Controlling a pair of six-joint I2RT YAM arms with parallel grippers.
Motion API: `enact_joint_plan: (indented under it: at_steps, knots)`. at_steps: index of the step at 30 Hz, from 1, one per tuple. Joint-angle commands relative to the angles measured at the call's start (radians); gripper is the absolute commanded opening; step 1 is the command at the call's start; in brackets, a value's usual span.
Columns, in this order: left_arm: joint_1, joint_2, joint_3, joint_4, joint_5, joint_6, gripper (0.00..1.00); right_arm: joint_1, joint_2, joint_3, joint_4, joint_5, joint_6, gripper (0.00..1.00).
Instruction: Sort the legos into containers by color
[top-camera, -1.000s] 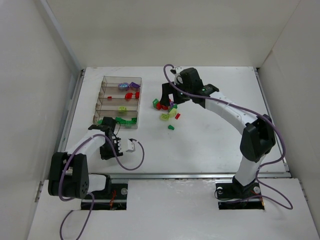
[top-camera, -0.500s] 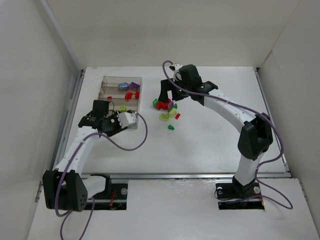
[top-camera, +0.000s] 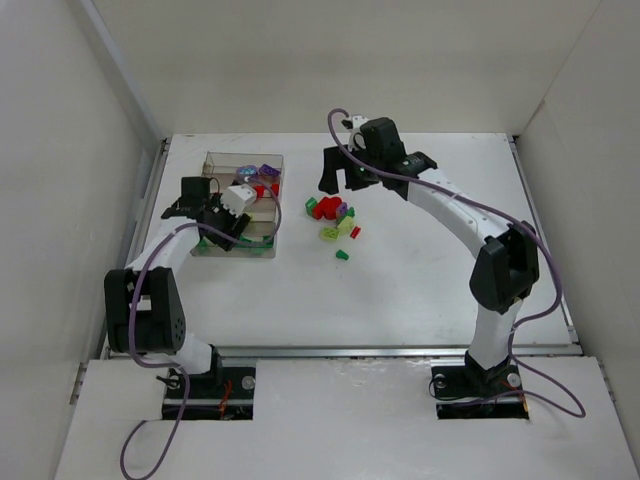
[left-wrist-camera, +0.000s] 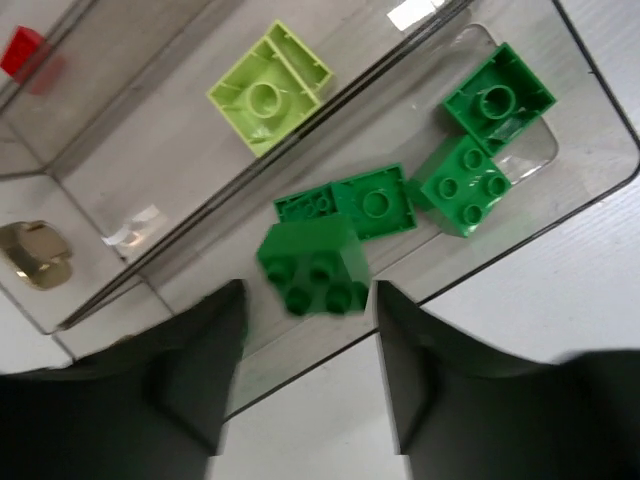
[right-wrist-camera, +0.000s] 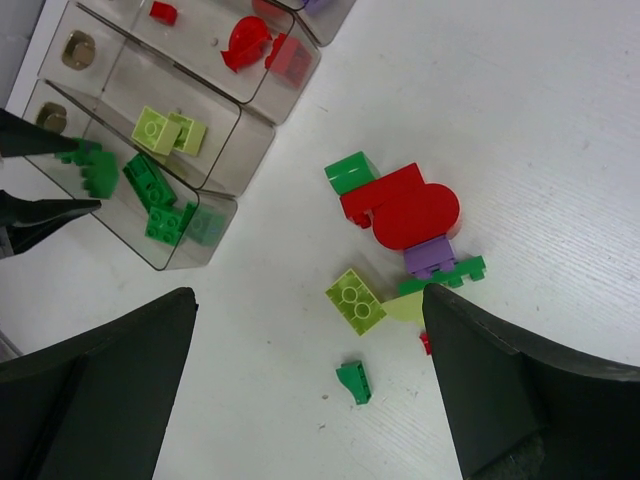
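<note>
The clear tray (top-camera: 208, 158) holds purple legos (top-camera: 262, 171) in its far compartment, then red (top-camera: 265, 189), lime (top-camera: 245, 216) and dark green (top-camera: 240, 240) in the nearest. My left gripper (top-camera: 215, 224) hovers over the green compartment with its jaws open. A blurred dark green brick (left-wrist-camera: 310, 265) sits just past its fingertips with thin gaps on both sides, above three green bricks (left-wrist-camera: 462, 185). My right gripper (top-camera: 335, 175) is wide open and empty above the loose pile (top-camera: 335, 212). That pile holds red (right-wrist-camera: 405, 205), purple (right-wrist-camera: 430, 257), lime (right-wrist-camera: 355, 300) and green (right-wrist-camera: 350, 172) legos.
A small green wedge (right-wrist-camera: 353, 382) lies apart, nearer than the pile. A lime brick (left-wrist-camera: 270, 90) lies behind the divider wall next to the green compartment. White walls stand on the left, back and right of the table (top-camera: 430, 280).
My left arm swung from the table near its base up to the tray's near end, carrying the green brick. My right gripper drew back a little from the pile.
</note>
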Motion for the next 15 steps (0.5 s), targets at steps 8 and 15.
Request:
enact_joint_plan:
  at_steps: [8,15]
  knots:
    - [0.012,-0.062,0.082,0.051,-0.016,-0.105,0.7,-0.004,-0.058,-0.011,-0.014,0.058,-0.015,1.0]
    - [0.003,-0.137,0.156,0.033,-0.098,-0.252,0.71,-0.004,-0.115,-0.164,-0.041,0.118,-0.054,1.0]
